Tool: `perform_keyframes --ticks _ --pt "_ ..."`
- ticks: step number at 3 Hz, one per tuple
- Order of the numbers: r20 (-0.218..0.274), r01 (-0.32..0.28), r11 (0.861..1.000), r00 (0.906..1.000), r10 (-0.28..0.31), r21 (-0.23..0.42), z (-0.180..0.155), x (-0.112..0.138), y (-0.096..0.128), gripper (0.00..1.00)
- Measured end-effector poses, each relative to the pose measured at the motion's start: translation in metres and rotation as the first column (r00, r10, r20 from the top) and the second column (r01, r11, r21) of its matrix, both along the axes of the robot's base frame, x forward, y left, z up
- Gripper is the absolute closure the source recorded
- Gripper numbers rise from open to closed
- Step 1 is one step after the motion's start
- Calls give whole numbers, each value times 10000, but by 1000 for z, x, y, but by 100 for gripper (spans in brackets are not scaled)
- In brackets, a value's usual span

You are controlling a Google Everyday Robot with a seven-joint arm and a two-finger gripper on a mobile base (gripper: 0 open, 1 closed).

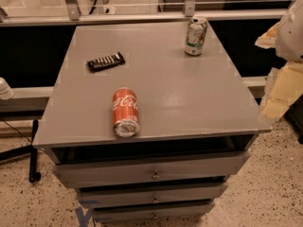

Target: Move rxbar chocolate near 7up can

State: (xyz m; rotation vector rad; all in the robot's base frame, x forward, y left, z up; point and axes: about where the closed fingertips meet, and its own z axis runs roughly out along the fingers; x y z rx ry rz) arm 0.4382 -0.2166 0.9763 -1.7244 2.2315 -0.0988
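The rxbar chocolate (106, 61) is a small black wrapped bar with pale lettering, lying flat on the back left of the grey cabinet top (189, 93). The 7up can (195, 36) is pale white and green and stands upright at the back right of the top. The bar and the can are far apart, with bare surface between them. My gripper (279, 86) shows as white and pale yellow parts at the right edge of the view, off the cabinet's right side, away from both things and holding nothing that I can see.
A red Coca-Cola can (125, 111) lies on its side near the front edge, its bottom end toward me. The cabinet has drawers (151, 171) below, the top one slightly open. A rail and glass (142, 13) run behind. Speckled floor lies around.
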Motion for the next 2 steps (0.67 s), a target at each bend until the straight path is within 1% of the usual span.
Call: perform_keyframes --ticks 1,2 --pt "2 0 10000 10000 0 0 0 0 0 0" --pt "563 -463 9962 9975 421 740 5 32 33 0"
